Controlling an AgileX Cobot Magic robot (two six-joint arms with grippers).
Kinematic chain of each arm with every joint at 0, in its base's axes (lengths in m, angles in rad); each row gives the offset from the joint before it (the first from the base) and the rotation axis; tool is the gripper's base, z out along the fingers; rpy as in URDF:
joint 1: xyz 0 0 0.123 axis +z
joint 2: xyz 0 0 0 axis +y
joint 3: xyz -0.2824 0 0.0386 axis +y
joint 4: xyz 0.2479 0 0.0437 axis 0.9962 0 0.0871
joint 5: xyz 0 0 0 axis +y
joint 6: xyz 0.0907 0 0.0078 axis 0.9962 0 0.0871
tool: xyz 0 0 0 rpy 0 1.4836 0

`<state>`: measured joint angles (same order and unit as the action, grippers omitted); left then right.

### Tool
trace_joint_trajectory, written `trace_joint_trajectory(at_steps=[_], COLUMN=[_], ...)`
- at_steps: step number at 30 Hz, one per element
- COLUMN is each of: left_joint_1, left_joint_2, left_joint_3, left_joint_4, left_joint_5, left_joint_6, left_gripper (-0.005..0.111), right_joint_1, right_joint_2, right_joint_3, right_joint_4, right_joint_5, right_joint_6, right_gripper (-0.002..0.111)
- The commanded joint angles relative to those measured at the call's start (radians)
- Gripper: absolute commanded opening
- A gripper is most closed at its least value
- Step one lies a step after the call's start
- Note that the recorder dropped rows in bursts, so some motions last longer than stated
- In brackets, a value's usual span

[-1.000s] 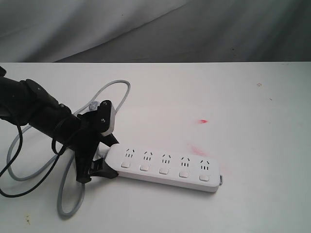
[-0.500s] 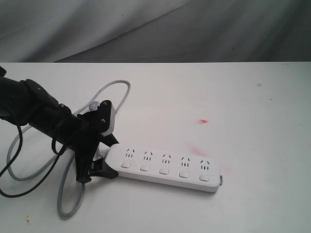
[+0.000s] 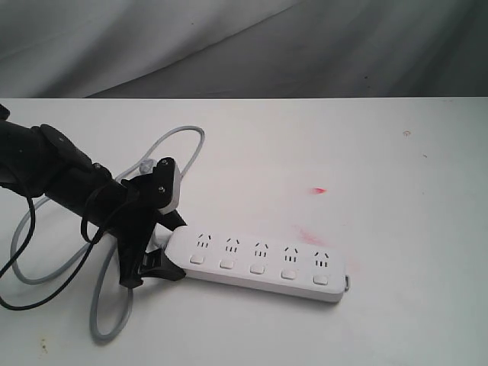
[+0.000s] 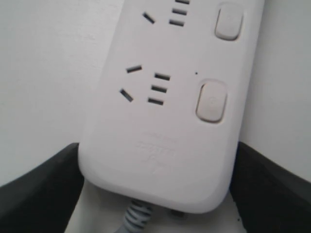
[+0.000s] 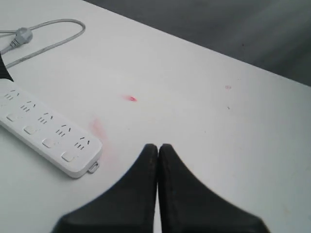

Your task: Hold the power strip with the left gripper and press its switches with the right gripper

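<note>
Change: nothing has visibly shifted over the last second; arm and strip lie as before.
Left gripper (image 3: 175, 248): jaws astride the cord end of the power strip (image 3: 259, 258), one against each long edge, apparently clamped on it.
Right gripper (image 5: 158, 148): jaws pressed together and empty; outside the exterior view, well apart from the strip.
Strip axis: flat on the table (image 3: 396, 229), running left to right across the exterior view, free end toward the right arm's side.
Switches (image 3: 257, 268): five in a row, all uncovered; the free-end one is likely nearest the right gripper.
Surroundings: grey cord (image 3: 103, 313) loops around the left arm, plug (image 5: 19, 36) lies beyond it; red smear (image 3: 309, 236) just beside the strip.
Obstruction: none seen between right gripper and switches.
</note>
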<state>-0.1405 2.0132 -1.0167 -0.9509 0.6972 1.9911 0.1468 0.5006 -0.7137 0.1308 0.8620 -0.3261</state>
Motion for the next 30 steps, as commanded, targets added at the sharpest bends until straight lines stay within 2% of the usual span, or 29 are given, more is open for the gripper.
trace_joint_trajectory(at_steps=[1,5,11,14,19,25,30], left_joint_1=[-0.004,-0.004,-0.004,-0.004,-0.004,-0.004,-0.004], left_joint_2=[0.001,0.001,0.001,0.001,0.001,0.001,0.001], left_joint_3=[-0.001,-0.001,-0.001,-0.001,-0.001,-0.001,-0.001], left_joint_4=[0.016,0.016,0.016,0.018,0.018,0.018,0.018], left_joint_5=[0.014,0.014,0.014,0.014,0.014,0.014,0.014], left_joint_6=[0.000,0.000,0.000,0.000,0.000,0.000,0.000], left_gripper=[0.066,0.066,0.066,0.066,0.066,0.066,0.066], right_joint_1=[-0.005,0.026,0.202,0.253,0.272,0.284,0.325], right_joint_2=[0.197,0.376,0.574,0.665,0.815,0.964,1.031], right_joint_3=[-0.091,-0.139,-0.182,-0.200,-0.250,-0.381,-0.405], right_joint_4=[0.096,0.211,0.292,0.378,0.496,0.589,0.578], right_joint_5=[0.025,0.046,0.035,0.005,-0.023,-0.003,-0.050], right_joint_6=[0.001,-0.076,-0.352,-0.463,-0.663,-0.717,-0.825], right_gripper=[0.000,0.000,0.000,0.000,0.000,0.000,0.000])
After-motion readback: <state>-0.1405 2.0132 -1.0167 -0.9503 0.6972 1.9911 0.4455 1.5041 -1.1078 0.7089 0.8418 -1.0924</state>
